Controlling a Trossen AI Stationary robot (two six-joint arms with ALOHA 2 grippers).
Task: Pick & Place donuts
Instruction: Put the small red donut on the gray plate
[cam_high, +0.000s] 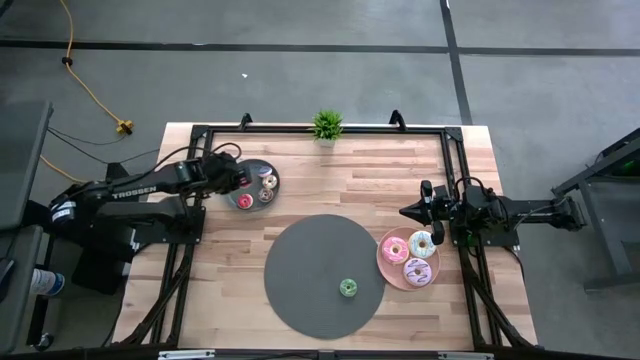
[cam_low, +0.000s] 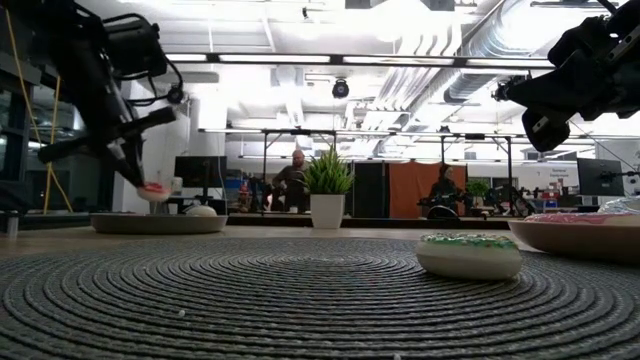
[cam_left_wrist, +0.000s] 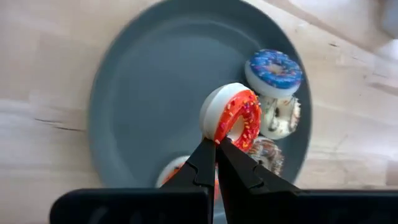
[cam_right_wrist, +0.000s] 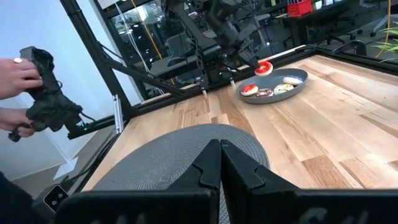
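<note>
Your left pincer (cam_left_wrist: 216, 142) grips the red donut (cam_left_wrist: 233, 117) by its rim above the grey plate (cam_left_wrist: 143, 93), clearing its neighbours, while your right pincer (cam_right_wrist: 220, 149) waits closed, empty.

High view looks straight down; low view sits level; both share the woven mat (cam_high: 324, 275).

Two dark jointed arms, white TROSSEN lettering on one

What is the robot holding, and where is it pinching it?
The left gripper holds a red donut over the grey plate, pinching its ring at one edge. The right gripper is shut and holds nothing.
</note>
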